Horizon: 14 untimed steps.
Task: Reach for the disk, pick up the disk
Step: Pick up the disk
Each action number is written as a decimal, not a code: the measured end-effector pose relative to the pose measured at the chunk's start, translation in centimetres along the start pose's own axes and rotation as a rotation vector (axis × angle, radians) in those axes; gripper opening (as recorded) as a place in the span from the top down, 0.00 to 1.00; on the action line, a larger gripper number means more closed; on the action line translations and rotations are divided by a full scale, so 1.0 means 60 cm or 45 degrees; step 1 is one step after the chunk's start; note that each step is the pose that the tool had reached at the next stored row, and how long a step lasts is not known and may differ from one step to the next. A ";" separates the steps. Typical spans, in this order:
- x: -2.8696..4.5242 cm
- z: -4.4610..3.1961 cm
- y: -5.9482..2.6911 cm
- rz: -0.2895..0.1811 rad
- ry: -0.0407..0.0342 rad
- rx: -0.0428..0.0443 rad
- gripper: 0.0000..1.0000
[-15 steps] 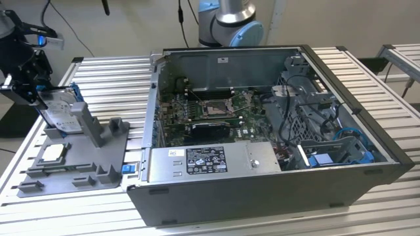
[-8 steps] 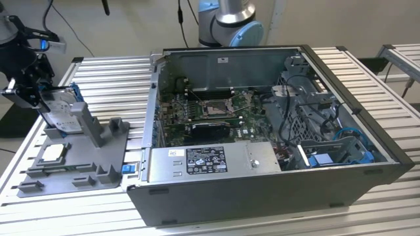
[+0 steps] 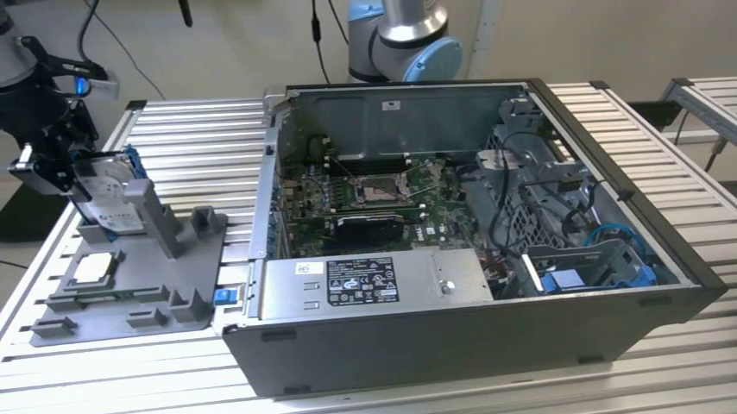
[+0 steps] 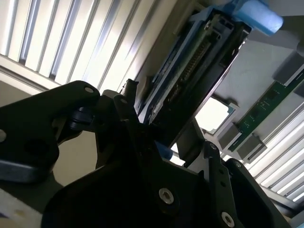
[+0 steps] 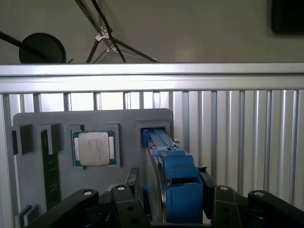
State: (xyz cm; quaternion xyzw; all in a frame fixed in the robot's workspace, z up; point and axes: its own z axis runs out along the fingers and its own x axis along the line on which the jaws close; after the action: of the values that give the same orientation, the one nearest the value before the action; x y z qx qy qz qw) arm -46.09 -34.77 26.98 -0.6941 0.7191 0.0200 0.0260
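- The gripper (image 5: 168, 186) is open around the disk (image 5: 176, 183), with a black finger (image 5: 130, 187) beside each broad face.
- At the exterior view's left the arm hangs down, its open fingers around the disk (image 3: 106, 200), which stands upright on edge at the grey tray (image 3: 127, 297); whether its lower edge sits in the slot I cannot tell.
- Bare slatted table (image 3: 196, 138) lies behind the tray, and the open computer case (image 3: 461, 345) stands just beside it.
- The tray's recesses hold a square silver chip (image 5: 93, 148) and a green memory stick (image 5: 50, 171).

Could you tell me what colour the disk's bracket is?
Blue plastic bracket, best in the first wrist view.
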 end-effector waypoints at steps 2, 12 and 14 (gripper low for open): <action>0.000 0.003 0.000 -0.001 -0.0004 0.000 0.00; 0.001 0.012 0.000 -0.002 -0.0004 0.000 0.00; 0.001 0.013 0.000 -0.002 -0.0004 0.000 0.00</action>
State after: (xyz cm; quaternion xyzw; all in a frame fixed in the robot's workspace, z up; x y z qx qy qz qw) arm -46.09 -34.77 26.20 -0.6945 0.7187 0.0201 0.0261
